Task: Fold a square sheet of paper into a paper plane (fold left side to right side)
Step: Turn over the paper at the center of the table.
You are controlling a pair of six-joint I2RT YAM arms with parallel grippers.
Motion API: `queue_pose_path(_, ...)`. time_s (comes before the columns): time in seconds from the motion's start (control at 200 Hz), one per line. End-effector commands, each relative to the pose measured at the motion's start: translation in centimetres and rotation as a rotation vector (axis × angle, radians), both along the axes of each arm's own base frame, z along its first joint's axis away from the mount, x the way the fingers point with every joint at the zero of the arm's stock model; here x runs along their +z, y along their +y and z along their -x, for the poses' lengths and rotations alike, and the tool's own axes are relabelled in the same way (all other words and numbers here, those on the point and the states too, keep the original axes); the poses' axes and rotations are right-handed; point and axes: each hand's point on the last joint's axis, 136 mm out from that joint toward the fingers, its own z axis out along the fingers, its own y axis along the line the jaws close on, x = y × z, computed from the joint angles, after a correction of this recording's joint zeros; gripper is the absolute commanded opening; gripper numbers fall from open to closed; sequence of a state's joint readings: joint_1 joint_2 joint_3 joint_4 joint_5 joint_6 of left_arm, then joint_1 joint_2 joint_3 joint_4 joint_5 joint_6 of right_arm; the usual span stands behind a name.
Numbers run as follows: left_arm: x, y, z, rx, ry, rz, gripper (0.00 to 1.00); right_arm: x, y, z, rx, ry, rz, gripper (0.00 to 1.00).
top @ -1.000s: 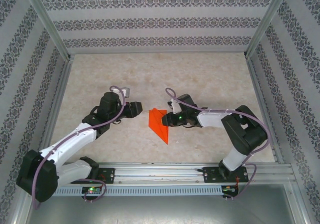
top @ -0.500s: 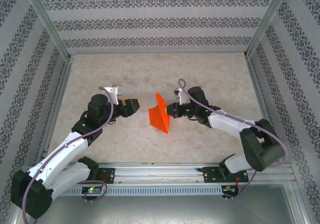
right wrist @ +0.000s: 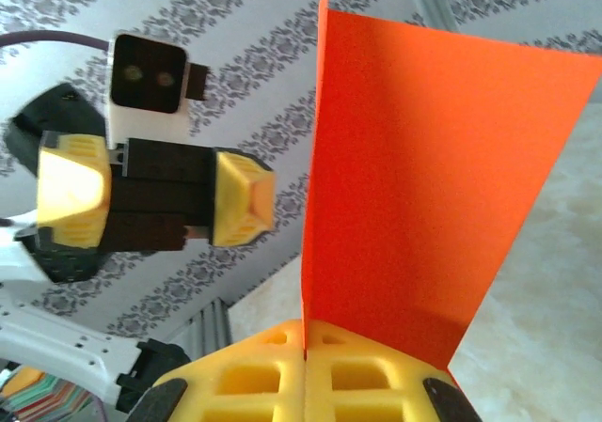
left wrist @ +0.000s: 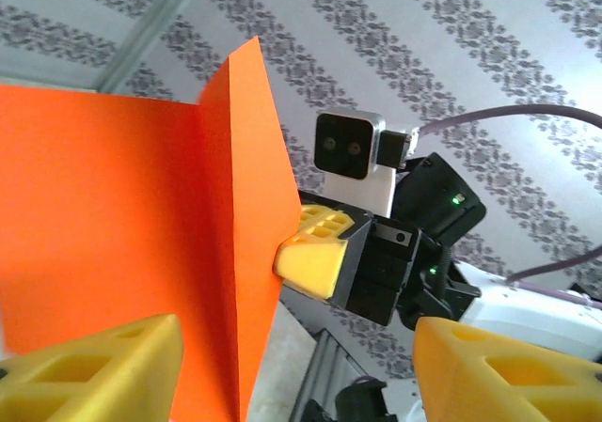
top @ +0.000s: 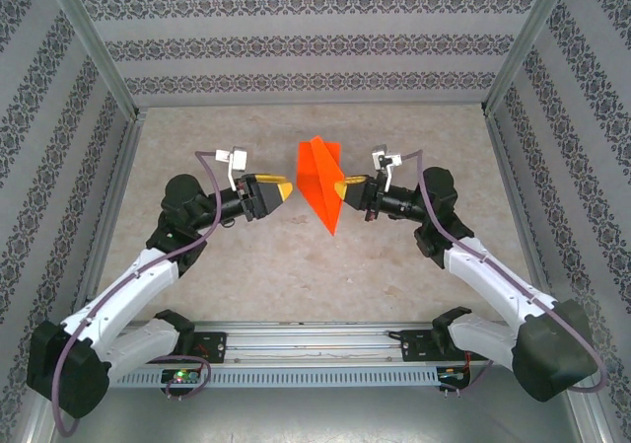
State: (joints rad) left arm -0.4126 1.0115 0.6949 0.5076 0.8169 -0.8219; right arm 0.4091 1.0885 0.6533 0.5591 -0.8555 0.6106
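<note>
The right tool point(top: 343, 184) is pressed together on the crease of the orange paper plane point(top: 320, 182). It holds the plane up over the middle of the bench point(top: 246, 256), pointed end toward the near edge (its two flaps stand apart above the pinch). The left tool point(top: 281, 188) faces the paper from the other side, fingers spread, close to it.

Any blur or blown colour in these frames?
Top external: sharp, evenly lit, no glare on the paper. Left wrist: its own fingers at the bottom are out of focus, paper a flat saturated orange. Right wrist: near fingers slightly soft, wallpaper crisp.
</note>
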Motion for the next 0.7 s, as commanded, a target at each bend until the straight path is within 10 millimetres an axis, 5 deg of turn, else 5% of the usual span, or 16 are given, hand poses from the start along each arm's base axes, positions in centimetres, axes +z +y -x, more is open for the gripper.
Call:
queue_pose_path(0.0,2.8,-1.0,1.4,-0.102,-0.079,0.053,0.65,2.3,0.8,2.4,0.097,-0.061,-0.056,0.0)
queue_pose_path(0.4,1.8,-2.6,1.1,-0.143,-0.054,0.038,0.6,2.6,2.7,4.0,0.173,-0.04,-0.059,0.0)
queue_pose_path(0.694,1.0,-3.2,0.5,-0.135,-0.035,0.009,0.34,2.1,3.2,3.8,0.182,-0.016,-0.05,0.0)
